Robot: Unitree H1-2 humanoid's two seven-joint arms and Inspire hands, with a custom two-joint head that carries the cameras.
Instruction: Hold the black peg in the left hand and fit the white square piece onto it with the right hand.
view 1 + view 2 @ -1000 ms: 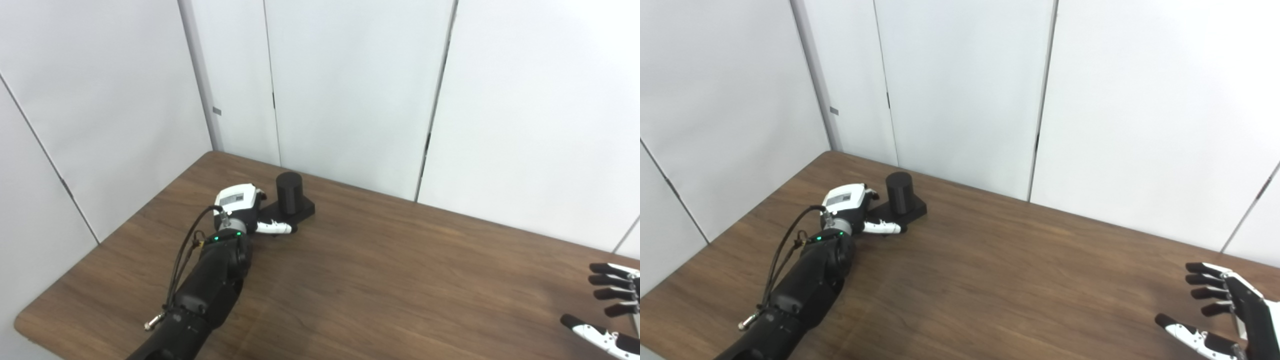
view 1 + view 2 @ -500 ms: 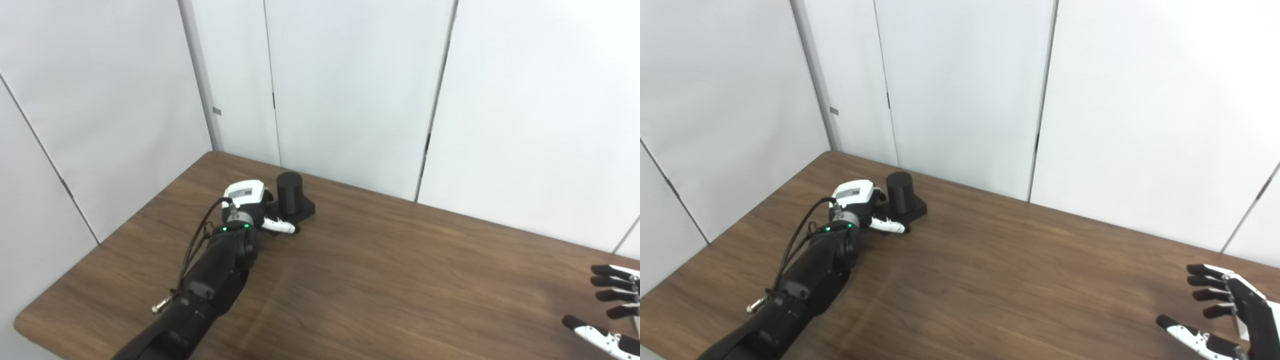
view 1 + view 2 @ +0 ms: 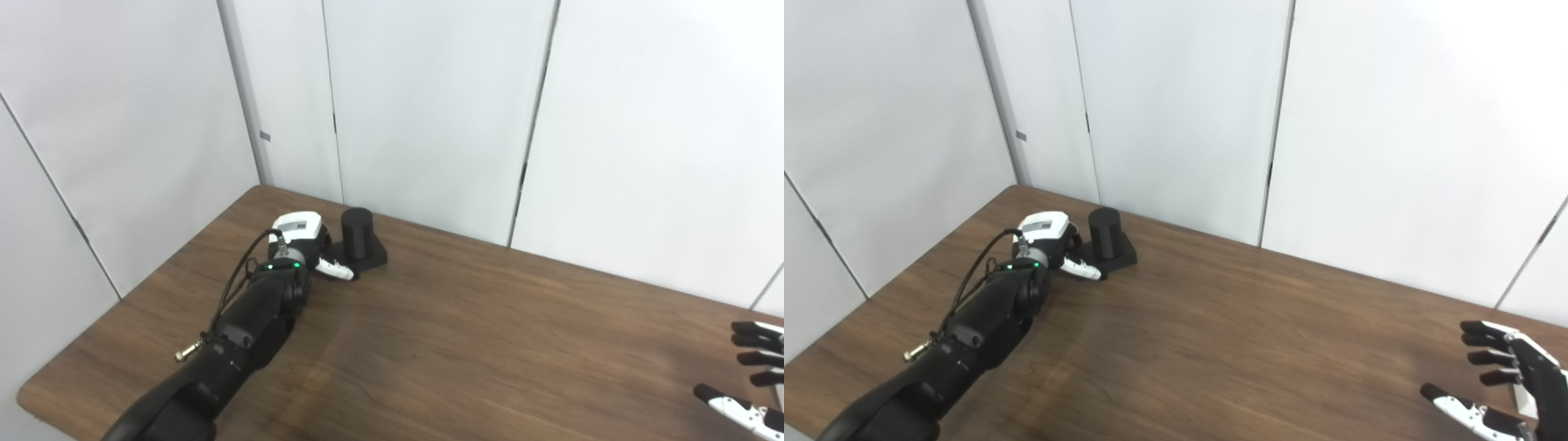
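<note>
The black peg (image 3: 357, 230) is a short upright cylinder on a flat black square base (image 3: 375, 260), far left on the brown table (image 3: 465, 343). My left hand (image 3: 304, 237) lies right beside it on the near left. Its black-tipped thumb (image 3: 335, 270) stretches along the front of the base, and its other fingers are hidden behind the hand's white back. The peg stands against the hand. My right hand (image 3: 1503, 392) hovers at the bottom right corner, fingers spread, holding nothing. A white patch behind its fingers may be the hand or the white square piece.
White wall panels (image 3: 429, 110) close off the table's far and left sides just behind the peg. The table's rounded near-left corner (image 3: 27, 398) shows at the bottom left. Bare wood lies between the two hands.
My left arm has reached farther across the table, bringing the hand closer against the peg's base, with the thumb now angled along its front. The right hand has drifted slightly to the right.
</note>
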